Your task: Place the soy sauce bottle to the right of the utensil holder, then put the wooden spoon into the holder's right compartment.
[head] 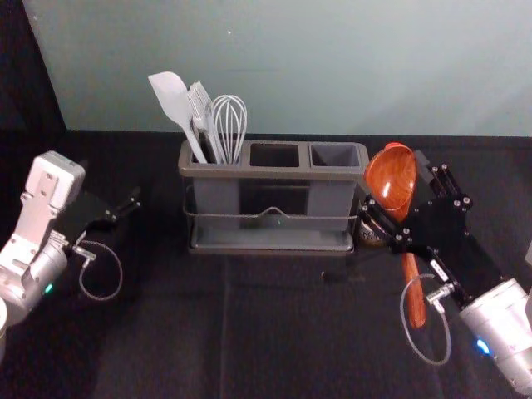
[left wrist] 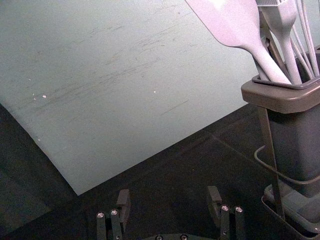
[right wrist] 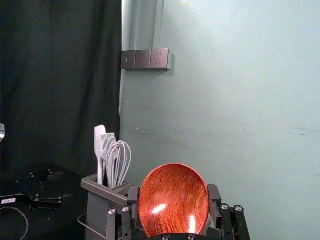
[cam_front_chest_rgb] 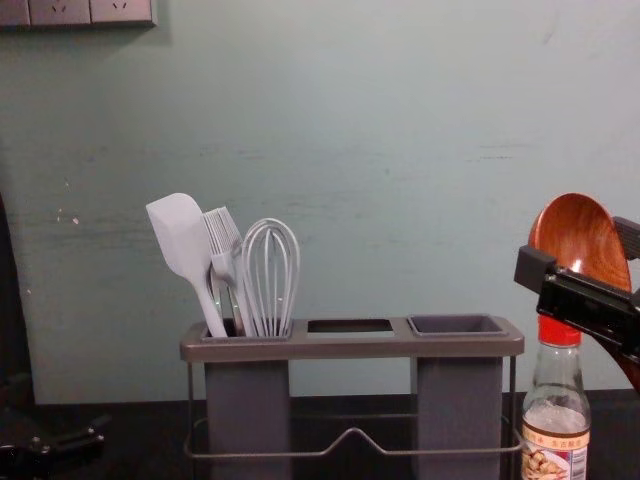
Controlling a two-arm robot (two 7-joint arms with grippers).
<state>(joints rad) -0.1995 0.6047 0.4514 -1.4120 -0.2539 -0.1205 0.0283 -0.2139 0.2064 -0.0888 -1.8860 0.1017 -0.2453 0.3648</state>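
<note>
Pinching wooden spoon in right gripper near soy sauce bottle, toward back edge of bench, left gripper spread at left

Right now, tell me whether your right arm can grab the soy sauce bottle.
Probably not: the right gripper is close to the soy sauce bottle, but its fingers are closed on the wooden spoon. It would likely have to let go of that first.
</note>
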